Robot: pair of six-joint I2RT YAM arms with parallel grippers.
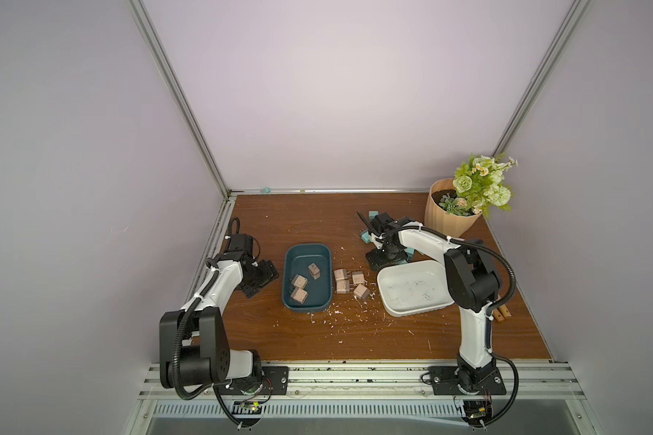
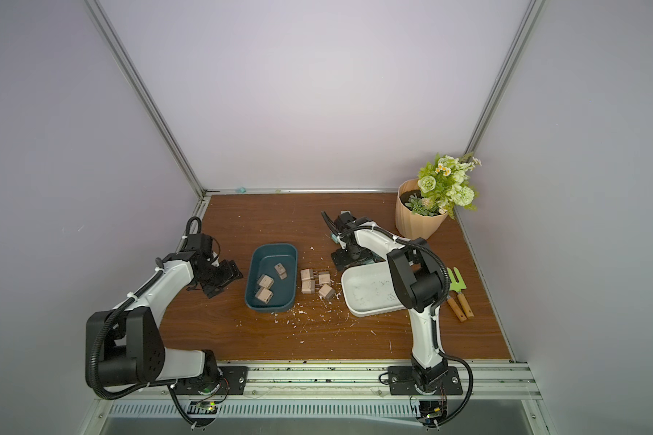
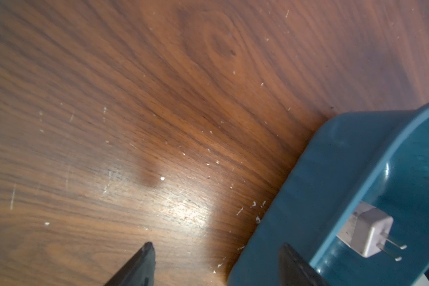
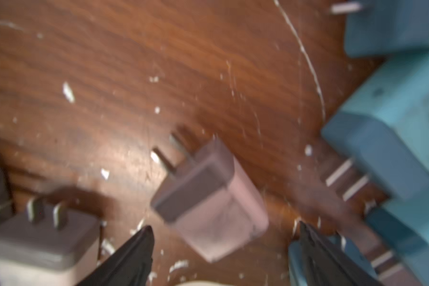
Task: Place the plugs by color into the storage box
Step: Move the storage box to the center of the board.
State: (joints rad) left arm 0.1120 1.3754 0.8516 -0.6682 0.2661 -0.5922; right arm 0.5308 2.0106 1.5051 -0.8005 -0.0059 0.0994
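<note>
While 3 tan plugs [image 1: 299, 281] lie in the blue tray [image 1: 288, 278], 4 more wait on the desk [image 1: 355, 339] between trays, the teal plugs [image 4: 382, 148] lie near the right hand [image 4: 224, 225] behind the plugless white tray [image 1: 383, 290], and both it and the left hand [image 3: 216, 245] gape empty.

Both top views sit high over the near edge of the counter [image 1: 355, 339], side by side, looking steeply down and toward the back wall [image 1: 336, 94]; they share nearly the whole scene, shifted slightly sideways; the left wrist view sits low and close, looking past the left pincer [image 3: 217, 245] at bare counter and a corner of the teal box [image 3: 307, 198]; the right wrist view, blurred, looks past the right pincer [image 4: 224, 224] at plugs [image 4: 213, 198] close below.
</note>
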